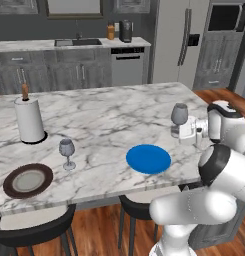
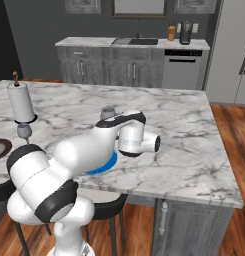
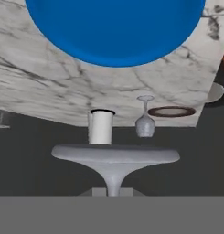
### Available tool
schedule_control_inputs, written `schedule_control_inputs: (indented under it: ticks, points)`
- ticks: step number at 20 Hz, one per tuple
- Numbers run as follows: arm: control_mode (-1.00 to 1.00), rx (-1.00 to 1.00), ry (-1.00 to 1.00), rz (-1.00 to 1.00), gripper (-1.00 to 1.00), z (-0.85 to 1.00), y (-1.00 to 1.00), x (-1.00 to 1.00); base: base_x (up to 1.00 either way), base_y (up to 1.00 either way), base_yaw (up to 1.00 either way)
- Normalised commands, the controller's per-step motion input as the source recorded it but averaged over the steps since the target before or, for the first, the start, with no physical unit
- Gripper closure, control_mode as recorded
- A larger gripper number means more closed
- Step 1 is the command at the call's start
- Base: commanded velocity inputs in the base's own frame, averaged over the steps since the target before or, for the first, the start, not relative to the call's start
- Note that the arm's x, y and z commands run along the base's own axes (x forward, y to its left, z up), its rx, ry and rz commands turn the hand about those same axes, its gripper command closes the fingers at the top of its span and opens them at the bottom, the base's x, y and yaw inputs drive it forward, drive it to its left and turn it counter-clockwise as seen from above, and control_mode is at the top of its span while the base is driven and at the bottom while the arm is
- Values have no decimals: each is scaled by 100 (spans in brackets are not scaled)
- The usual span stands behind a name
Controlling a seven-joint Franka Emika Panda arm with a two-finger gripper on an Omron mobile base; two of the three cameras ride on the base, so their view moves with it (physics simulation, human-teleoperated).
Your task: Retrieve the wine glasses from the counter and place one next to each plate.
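The gripper is at the right side of the island worktop, pinching the stem of a wine glass whose bowl stands upright above it. In the hand view that glass shows from below, its round foot spread wide across the lower middle and the stem running down toward the bottom edge; the fingertips themselves are hidden there. In the right base view the bowl of the held glass just peeks over the arm.

The blue plate lies flat on the worktop just left of and nearer than the held glass, close to the front edge. In the right base view only a sliver of it shows beneath the forearm.

The second glass stands upright on the worktop just right of the brown-rimmed plate, apart from it. A paper towel roll stands behind them, near the left end.

Far behind, the counter with its sink runs along the wall
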Motion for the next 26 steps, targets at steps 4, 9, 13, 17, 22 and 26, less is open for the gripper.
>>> schedule_control_inputs:
  ticks: [4,9,13,17,22,26]
  points:
    - [-100,-2,0,15,100,-25,-19,26,0,0,0]
    - [-100,-3,0,13,100,-30,-3,13,0,0,0]
    - [-100,0,13,7,100,-27,-5,33,0,0,0]
    - [-100,0,16,10,100,-31,-6,9,0,0,0]
    - [-100,-2,16,3,100,-35,1,9,0,0,0]
    - [-100,-5,14,-4,100,-29,0,7,0,0,0]
